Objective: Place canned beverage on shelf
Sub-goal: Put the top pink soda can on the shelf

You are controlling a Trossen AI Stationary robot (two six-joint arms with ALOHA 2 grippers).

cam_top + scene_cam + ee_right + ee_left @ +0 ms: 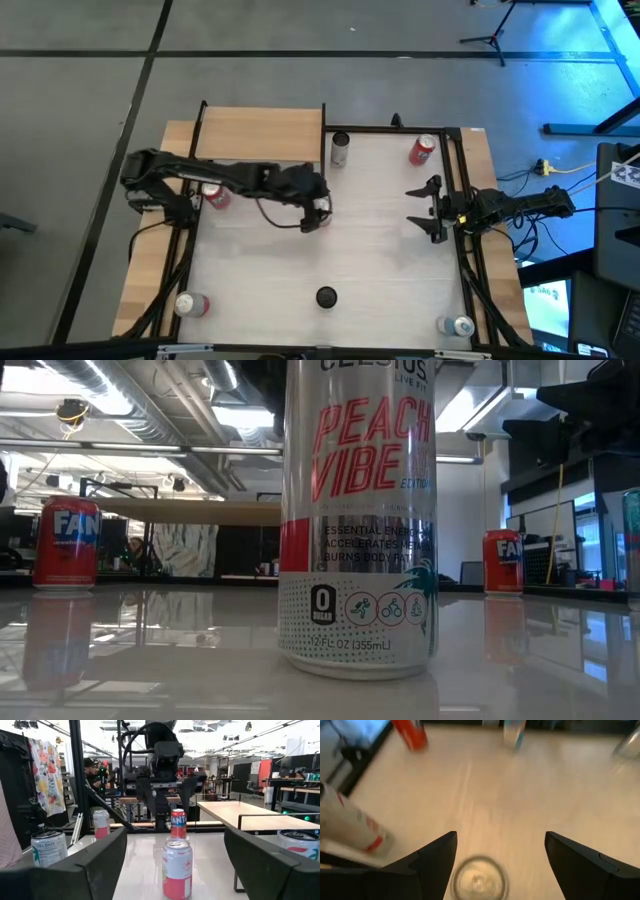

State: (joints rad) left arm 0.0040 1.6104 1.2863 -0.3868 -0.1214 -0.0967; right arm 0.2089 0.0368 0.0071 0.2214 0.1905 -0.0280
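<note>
1. The canned beverage [318, 217], a round metal can with a shiny top, stands upright near the middle of the glossy whitish desk [380, 250], long axis vertical.
2. The left gripper [316, 212] hovers directly above it, fingers spread wide to either side of the can's top.
3. The shelf [262, 133], a flat light-tan wooden board in a black frame, lies at the desk's far-left corner.
4. The right gripper [432, 210] waits spread open at the desk's right edge.

A tall silver Celsius Peach Vibe can [357, 520] stands upright close up on a glossy white tabletop [160, 660], with a red Fanta can [66, 544] far left and another Fanta can [503, 561] right.
</note>
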